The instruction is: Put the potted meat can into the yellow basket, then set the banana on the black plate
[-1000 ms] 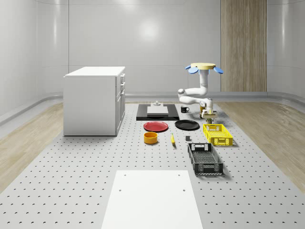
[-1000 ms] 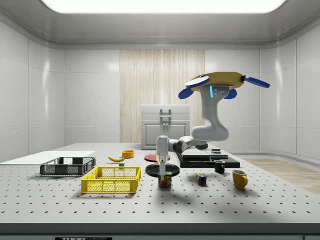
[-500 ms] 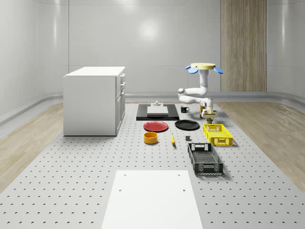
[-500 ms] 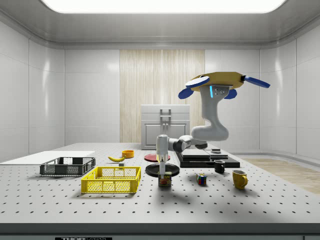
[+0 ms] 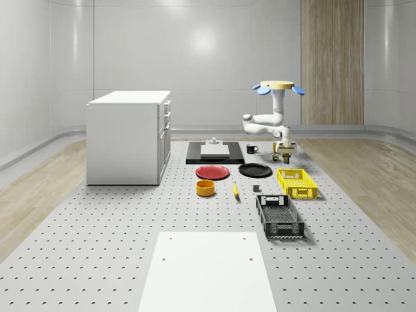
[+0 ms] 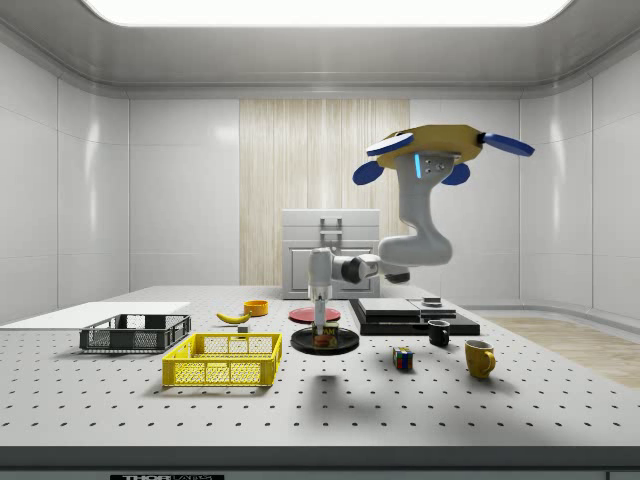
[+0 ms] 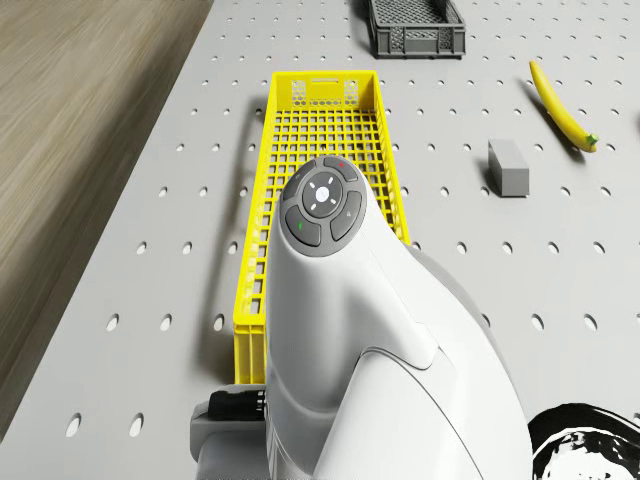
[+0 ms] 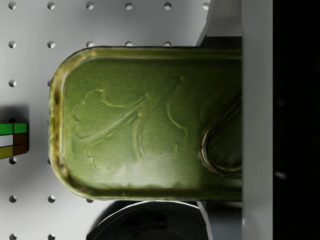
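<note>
Side view — potted meat can (image 6: 325, 337) in pincer (image 6: 322, 331)

A robotics test lab — a simulated one. A grey perforated surface (image 5: 97, 247), drilled in a regular grid like an optical breadboard, spreads beneath bare white panelled walls (image 5: 214, 58) and a ceiling light panel (image 6: 320, 10) — a plain white cabinet (image 5: 127, 136) stands on it.
</note>
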You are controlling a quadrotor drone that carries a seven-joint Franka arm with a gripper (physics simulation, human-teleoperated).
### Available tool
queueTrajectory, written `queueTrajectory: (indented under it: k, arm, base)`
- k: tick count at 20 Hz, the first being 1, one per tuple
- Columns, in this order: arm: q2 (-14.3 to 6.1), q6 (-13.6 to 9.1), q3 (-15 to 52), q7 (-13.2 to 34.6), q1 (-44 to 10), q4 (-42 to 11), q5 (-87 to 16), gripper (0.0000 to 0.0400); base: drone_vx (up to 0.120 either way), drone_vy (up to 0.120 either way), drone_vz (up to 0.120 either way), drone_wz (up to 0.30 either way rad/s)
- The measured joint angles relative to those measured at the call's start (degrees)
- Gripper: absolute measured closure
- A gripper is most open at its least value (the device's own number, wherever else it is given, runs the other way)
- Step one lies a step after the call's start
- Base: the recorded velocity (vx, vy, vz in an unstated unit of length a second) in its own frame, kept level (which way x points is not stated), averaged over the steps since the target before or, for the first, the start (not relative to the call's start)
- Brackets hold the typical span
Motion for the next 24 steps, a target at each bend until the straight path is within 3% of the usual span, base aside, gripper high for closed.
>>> queueTrajectory:
  k: [5,24]
  arm:
    - [-0.6,0.4,0.3,0.2,-0.1,0.0,0.5,0.0112]
    - [-2.4,2.1,0.6,0.7,-0.6,0.0,1.5,0.0112]
  base:
    - [0.12,0.0,0.104,0.0]
    - [0.12,0.0,0.0,0.0]
